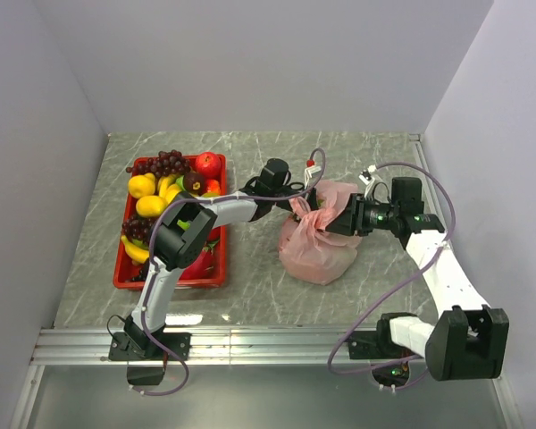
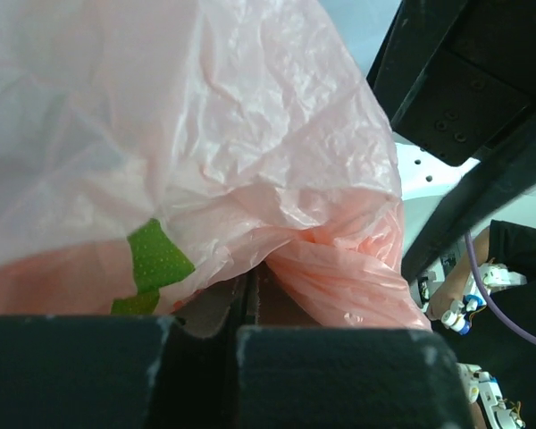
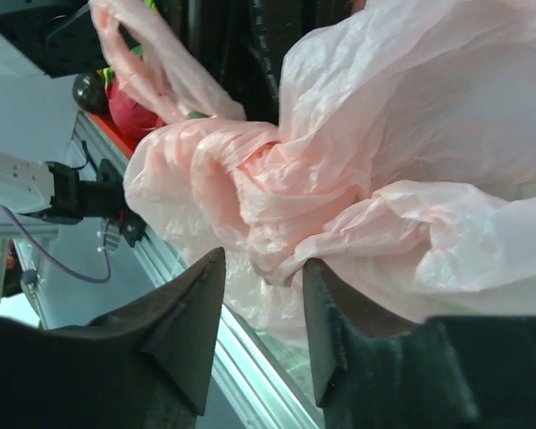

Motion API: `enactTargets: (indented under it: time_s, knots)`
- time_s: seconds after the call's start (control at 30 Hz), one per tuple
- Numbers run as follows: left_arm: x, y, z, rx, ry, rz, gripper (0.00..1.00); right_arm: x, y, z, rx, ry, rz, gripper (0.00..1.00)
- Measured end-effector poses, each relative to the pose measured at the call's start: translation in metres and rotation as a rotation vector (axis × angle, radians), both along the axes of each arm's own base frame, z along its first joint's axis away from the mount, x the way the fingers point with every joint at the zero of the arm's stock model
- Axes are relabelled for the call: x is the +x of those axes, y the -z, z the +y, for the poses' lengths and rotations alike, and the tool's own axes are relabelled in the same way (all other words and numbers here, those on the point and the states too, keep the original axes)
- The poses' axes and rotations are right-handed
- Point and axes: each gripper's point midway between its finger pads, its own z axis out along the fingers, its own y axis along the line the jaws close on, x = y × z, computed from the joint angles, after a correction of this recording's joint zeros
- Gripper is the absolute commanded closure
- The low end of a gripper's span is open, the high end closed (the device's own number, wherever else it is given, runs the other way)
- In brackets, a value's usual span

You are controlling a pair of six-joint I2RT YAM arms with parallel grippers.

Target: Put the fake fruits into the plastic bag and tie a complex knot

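Observation:
The pink plastic bag (image 1: 317,246) stands bulging on the marble table right of the tray. Its mouth is gathered into a twisted bunch, the knot (image 3: 246,192). My left gripper (image 1: 297,206) is at the bag's top left; in the left wrist view this gripper (image 2: 250,290) is shut on a fold of the bag's film (image 2: 339,268). A green fruit (image 2: 152,259) shows through the film. My right gripper (image 1: 336,222) is at the bag's top right. In the right wrist view it (image 3: 263,268) stands open, with the twisted film at the tip of one finger (image 3: 326,295).
A red tray (image 1: 118,273) at the left holds several fake fruits (image 1: 156,192): grapes, lemons, a red apple. The left arm reaches over its right side. An aluminium rail (image 1: 250,344) runs along the table's near edge. Walls close in on both sides.

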Motion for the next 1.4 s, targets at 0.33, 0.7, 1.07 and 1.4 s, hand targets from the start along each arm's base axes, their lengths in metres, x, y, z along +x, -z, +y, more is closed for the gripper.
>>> enactTargets:
  time_s: [0.33,0.7,1.07,1.4]
  knots:
    - [-0.002,0.003,0.002,-0.001,0.009,-0.005,1.00,0.046,0.014,0.007,0.067,0.074,0.016,0.76]
    - [0.009,-0.007,0.009,-0.034,-0.030,0.043,1.00,0.070,0.015,0.013,0.056,0.130,-0.024,0.33]
    - [0.025,-0.031,0.008,-0.108,-0.092,0.039,0.99,0.023,-0.013,0.002,-0.005,0.055,-0.079,0.48]
    - [0.010,-0.029,-0.001,-0.120,-0.057,0.014,1.00,0.026,-0.002,-0.003,-0.022,0.077,-0.049,0.39]
